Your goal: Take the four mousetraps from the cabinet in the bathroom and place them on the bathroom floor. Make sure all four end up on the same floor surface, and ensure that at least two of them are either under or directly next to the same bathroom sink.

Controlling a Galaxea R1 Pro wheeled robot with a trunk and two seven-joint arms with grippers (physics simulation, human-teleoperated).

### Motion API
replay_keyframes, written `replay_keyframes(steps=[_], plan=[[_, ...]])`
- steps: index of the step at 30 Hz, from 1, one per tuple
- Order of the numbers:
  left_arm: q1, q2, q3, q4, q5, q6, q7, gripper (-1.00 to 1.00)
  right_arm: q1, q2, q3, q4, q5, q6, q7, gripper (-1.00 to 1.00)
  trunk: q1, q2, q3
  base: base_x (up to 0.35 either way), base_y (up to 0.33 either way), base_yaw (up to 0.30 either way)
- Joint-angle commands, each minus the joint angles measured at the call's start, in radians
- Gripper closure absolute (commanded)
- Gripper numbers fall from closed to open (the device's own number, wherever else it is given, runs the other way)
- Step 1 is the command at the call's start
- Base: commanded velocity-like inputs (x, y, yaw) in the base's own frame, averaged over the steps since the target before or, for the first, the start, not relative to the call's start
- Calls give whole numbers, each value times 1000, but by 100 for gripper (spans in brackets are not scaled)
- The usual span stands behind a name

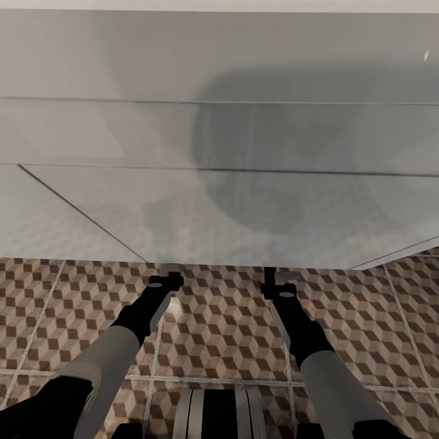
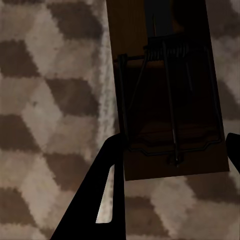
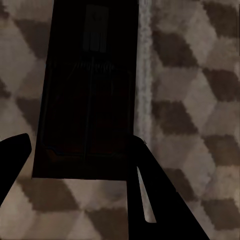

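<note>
Both arms reach down to the cube-patterned bathroom floor (image 1: 225, 329), right at the foot of a large white flat-faced unit (image 1: 183, 201). In the left wrist view a mousetrap (image 2: 150, 80), a brown board with dark wire parts, sits between the fingers of my left gripper (image 2: 175, 142), which touch both of its long edges. A second mousetrap (image 3: 90, 100), in deep shadow, fills the gap of my right gripper (image 3: 82, 145) the same way. Both traps hang just over the tiles. In the head view the left gripper (image 1: 172, 269) and right gripper (image 1: 279, 277) point at the unit's base.
The white unit spans the whole width ahead, and my shadow falls on it. No basin or faucet is visible. Pale grout lines (image 1: 155, 353) cross the tiles. Open floor lies to the left and right of the arms. My base (image 1: 219, 414) shows at the bottom.
</note>
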Motion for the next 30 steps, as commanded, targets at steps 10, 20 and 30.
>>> replay_keyframes(steps=[10, 20, 30], plan=[[0, 1, -6, -2, 2, 6, 9, 100, -38, 0, -1, 75, 9, -31, -1, 100, 0, 0, -1, 0, 0, 0], [0, 0, -6, -2, 2, 6, 9, 100, -49, 0, -2, 97, 8, -47, -1, 100, 0, 0, -1, 0, 0, 0], [0, 0, -6, -2, 1, 6, 8, 100, -55, -1, -5, 119, 8, -62, -1, 100, 0, 0, -1, 0, 0, 0]])
